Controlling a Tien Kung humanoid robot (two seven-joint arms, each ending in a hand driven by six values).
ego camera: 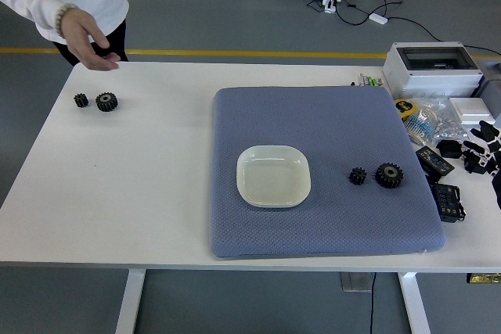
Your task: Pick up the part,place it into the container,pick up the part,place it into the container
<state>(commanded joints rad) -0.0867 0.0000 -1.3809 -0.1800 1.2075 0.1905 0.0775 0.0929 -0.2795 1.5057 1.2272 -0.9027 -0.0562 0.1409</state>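
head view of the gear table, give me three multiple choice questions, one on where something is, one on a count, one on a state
1. Where does the white dish sit?
A. on the blue mat
B. on the bare table top at far left
C. on the grey box

2. How many black gears are on the table?
A. two
B. four
C. six

3. What is in the dish?
A. one gear
B. two gears
C. nothing

Answers:
1 A, the mat shows all round the dish.
2 B, a small gear and a large gear lie on the mat, and another small gear and large gear lie at far left.
3 C, its inside shows bare.
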